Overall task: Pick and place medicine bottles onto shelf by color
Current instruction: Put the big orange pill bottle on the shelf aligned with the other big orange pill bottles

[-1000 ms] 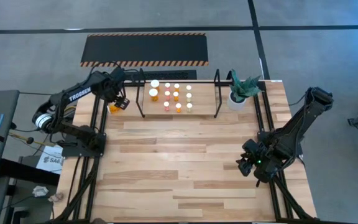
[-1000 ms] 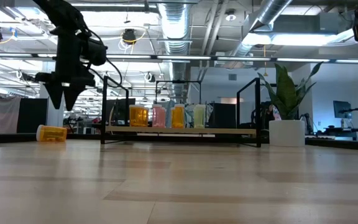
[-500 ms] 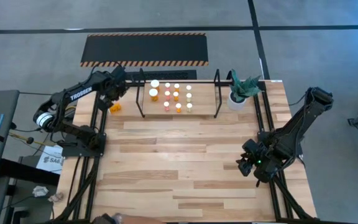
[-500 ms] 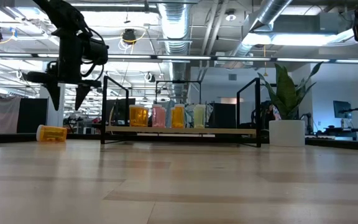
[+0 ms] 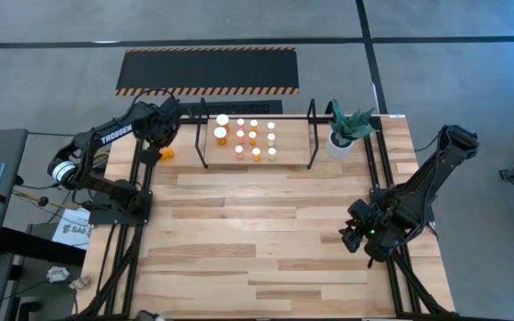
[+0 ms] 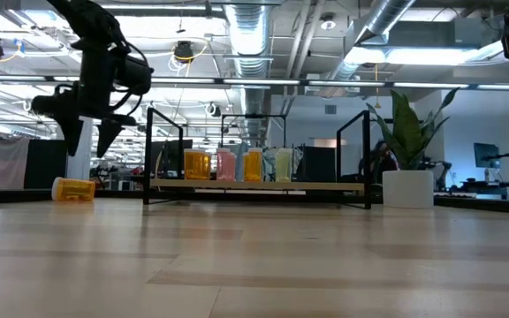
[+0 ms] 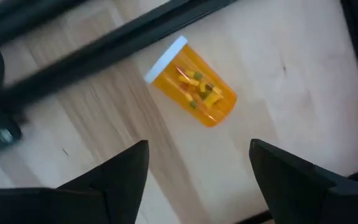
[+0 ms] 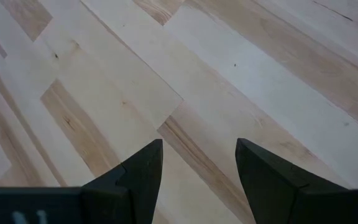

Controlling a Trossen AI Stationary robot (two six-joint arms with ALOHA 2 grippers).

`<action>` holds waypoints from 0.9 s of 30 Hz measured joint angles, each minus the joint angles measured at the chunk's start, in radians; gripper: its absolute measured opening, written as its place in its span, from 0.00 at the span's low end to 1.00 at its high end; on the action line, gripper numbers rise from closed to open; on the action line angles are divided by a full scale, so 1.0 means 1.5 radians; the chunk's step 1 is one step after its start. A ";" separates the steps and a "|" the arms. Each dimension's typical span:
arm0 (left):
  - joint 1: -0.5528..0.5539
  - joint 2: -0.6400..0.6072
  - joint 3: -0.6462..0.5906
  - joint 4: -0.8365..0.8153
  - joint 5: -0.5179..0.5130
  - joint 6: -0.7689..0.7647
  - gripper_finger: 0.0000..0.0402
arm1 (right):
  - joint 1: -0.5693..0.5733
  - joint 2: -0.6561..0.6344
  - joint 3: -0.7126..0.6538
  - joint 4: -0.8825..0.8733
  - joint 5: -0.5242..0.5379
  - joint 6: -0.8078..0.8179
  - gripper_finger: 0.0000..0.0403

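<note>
Light butcher-block wooden table (image 5: 266, 223), two dark arms on it. Near its far edge stands the low black metal-bar shelf with hoop ends and a pale wood floor (image 5: 205, 134), already carrying about ten small white-capped medicine bottles (image 5: 253, 138), orange, pinkish and pale, all upright. A white pot with a green plant (image 5: 341, 138) sits just beside the shelf's right hoop.

Left arm: its jaws (image 6: 87, 137) hang above the far left corner of the table, outside the shelf's left hoop. Fingers stand wide apart and hold nothing; the left wrist view shows both dark fingers (image 7: 120, 180) with bare table between them.

The thing to be picked: one translucent orange medicine bottle with a white cap, pills visible inside (image 7: 191, 84), lying on its side on the table, off the shelf, just beside its left end. From these jaws it lies ahead of and below the fingertips, apart from them, not between them. Its long axis runs at a slant to the line joining the two fingers, neither square across nor in line. Judgement: jaws must advance and descend, and probably turn at the wrist, to close across the body.

Right arm: jaws (image 8: 194, 168) wide and empty over bare table at the near right, well apart from the bottle. Left arm is clearly the nearer.
</note>
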 joint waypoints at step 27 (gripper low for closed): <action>0.044 0.193 0.000 0.057 -0.033 -0.396 0.66 | 0.000 0.000 0.000 0.000 0.000 0.000 0.56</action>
